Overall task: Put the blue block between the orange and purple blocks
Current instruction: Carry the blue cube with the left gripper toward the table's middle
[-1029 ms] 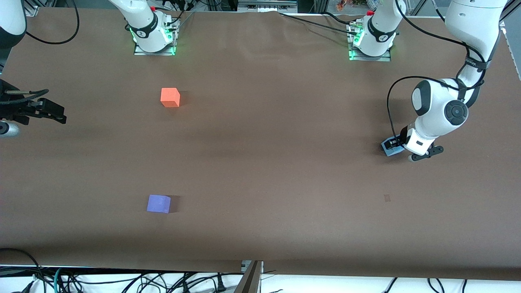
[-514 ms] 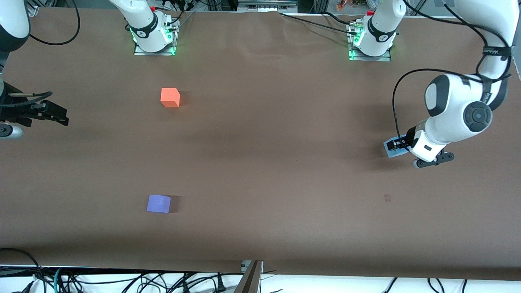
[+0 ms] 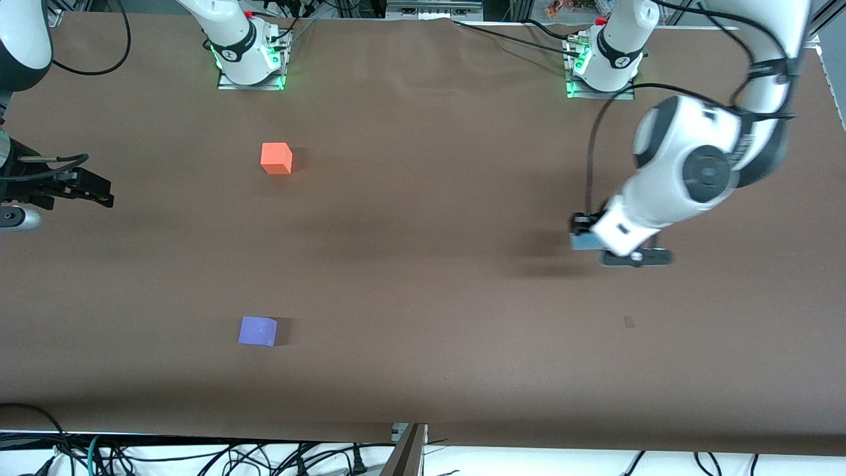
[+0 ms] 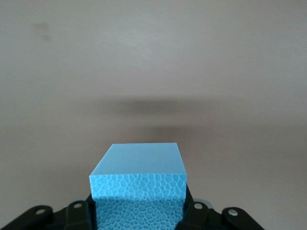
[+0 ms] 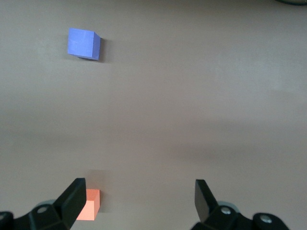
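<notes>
My left gripper (image 3: 583, 237) is shut on the sky-blue block (image 3: 584, 242) and holds it above the table at the left arm's end; the block fills the space between the jaws in the left wrist view (image 4: 139, 184). The orange block (image 3: 275, 158) sits on the table toward the right arm's end, and the purple block (image 3: 258, 330) lies nearer the front camera than it. Both show in the right wrist view, orange (image 5: 89, 210) and purple (image 5: 83, 43). My right gripper (image 3: 99, 192) is open and empty, waiting at the right arm's end of the table.
The brown table (image 3: 423, 277) is bare between the blocks. A small dark mark (image 3: 628, 322) lies on the table nearer the front camera than the left gripper. Cables run along the table edges.
My left gripper has lifted the blue block off the table and carried it toward the table's middle. The right arm has barely moved.
</notes>
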Motion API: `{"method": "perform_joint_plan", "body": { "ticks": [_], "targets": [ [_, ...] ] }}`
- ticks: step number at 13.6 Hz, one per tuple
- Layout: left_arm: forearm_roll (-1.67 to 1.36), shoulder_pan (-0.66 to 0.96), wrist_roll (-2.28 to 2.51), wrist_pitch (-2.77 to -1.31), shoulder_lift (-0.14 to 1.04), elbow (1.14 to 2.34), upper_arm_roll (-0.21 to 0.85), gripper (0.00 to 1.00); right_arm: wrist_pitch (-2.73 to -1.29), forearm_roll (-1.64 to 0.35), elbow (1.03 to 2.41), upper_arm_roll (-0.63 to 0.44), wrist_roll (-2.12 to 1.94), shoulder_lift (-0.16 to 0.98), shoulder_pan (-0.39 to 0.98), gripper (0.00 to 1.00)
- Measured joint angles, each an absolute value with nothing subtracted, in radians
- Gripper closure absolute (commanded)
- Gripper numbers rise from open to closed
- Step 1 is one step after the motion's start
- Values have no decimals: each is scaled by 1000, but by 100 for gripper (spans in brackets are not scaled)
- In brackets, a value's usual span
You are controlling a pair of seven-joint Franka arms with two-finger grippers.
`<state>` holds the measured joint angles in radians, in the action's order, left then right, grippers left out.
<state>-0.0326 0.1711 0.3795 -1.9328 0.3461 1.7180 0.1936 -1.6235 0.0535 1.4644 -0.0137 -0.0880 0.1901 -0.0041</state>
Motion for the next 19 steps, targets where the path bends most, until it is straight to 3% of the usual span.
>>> {"method": "perform_joint_plan", "body": {
  "ticks": [4,7,16,17,18,19],
  "targets": [
    [-32,372,544,-1944,525,1574,196,92,-1623,53,1467,-13,-83,204,12,0],
    [-32,496,672,-2033,653,1487,195,92,-1625,53,1468,-13,-81,225,15,0],
    [-19,609,761,-2223,804,1460,186,86,-1650,52,1468,-12,-44,259,50,1],
    [-18,616,770,-2241,818,1460,186,70,-1658,52,1468,-12,-36,261,60,1],
    [-16,623,777,-2253,826,1459,185,21,-1665,51,1468,-12,-20,264,69,1],
    [-12,627,786,-2254,826,1456,183,0,-1668,46,1468,-12,0,269,77,1]
  ]
}}
